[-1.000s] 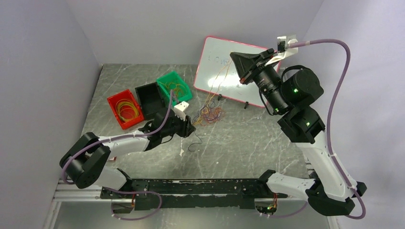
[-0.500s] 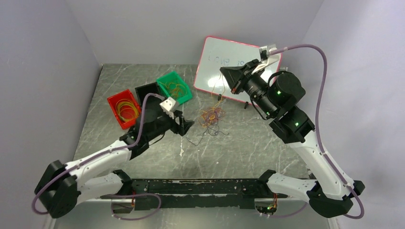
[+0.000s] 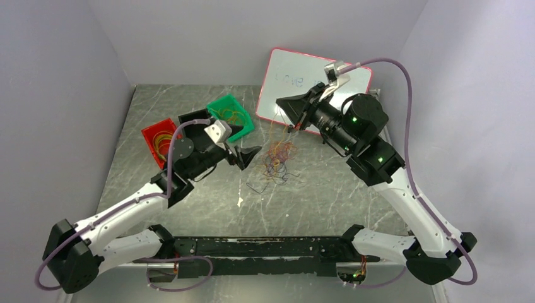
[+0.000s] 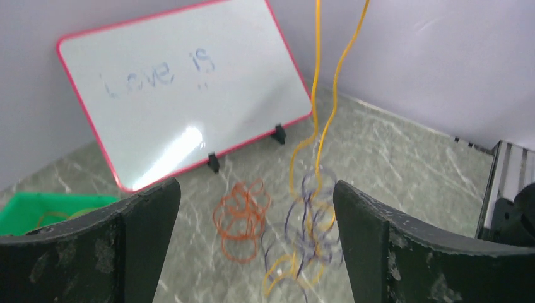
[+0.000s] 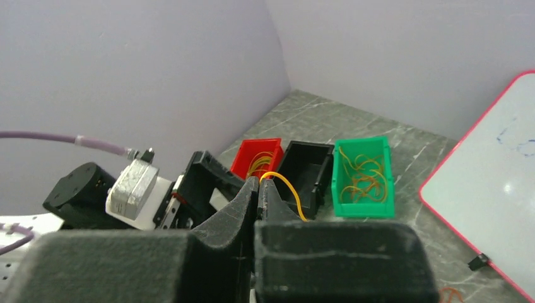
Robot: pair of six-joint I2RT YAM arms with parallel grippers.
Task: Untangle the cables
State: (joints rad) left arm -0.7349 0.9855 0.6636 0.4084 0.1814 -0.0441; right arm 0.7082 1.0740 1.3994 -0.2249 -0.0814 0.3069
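Observation:
The cables [image 3: 277, 158] lie as a tangle of orange, yellow and dark loops mid-table. In the left wrist view, orange loops [image 4: 240, 218] lie left of dark blue and yellow loops [image 4: 309, 221]. Two yellow strands [image 4: 315, 95] rise from them out of the top of that view. My right gripper [image 3: 282, 105] hangs above the tangle, shut on the yellow cable [image 5: 287, 186] at its tips [image 5: 260, 183]. My left gripper [image 3: 249, 155] is just left of the tangle, open wide [image 4: 255, 189] with nothing between its fingers. One loose dark strand [image 3: 255, 187] lies nearer the front.
A whiteboard [image 3: 303, 76] with a red rim leans at the back right. Red [image 3: 158, 136], black [image 3: 189, 118] and green [image 3: 230, 113] bins stand in a row at the back left, the red and green ones holding loops. Grey walls enclose the table.
My left gripper has opened wide and moved up and toward the back, leaving a dark strand on the table. My right gripper has swung left and lower, still holding the yellow cable.

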